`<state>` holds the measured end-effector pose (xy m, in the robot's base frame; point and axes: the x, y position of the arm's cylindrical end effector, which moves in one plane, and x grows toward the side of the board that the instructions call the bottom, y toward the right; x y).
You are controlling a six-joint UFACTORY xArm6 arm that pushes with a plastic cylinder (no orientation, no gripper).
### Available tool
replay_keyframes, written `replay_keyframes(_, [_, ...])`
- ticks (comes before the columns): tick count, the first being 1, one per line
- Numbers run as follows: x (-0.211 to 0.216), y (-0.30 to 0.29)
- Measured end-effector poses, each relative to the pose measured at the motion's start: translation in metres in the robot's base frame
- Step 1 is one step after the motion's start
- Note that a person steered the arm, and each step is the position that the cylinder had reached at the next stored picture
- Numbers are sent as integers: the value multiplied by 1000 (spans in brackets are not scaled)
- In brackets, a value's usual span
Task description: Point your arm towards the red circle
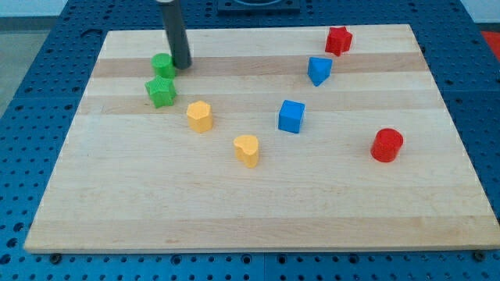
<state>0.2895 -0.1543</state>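
Moving at the far left beside the green round block (162,65), my tip (181,65), a bare rod without jaws, is well apart from the red circle (387,145) at the near right; the whole approach remains.

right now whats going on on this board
My tip is near the view's top left, right beside the green round block. The red circle I am meant to point at lies far off toward the view's right, untouched. The blue cube and yellow blocks lie between.
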Motion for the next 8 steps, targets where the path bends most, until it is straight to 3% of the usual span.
replay_keyframes(2, [0,-47])
replay_keyframes(4, [-41,36])
replay_keyframes(5, [-30,69])
replay_keyframes(7, [-30,76])
replay_keyframes(8, [-58,129])
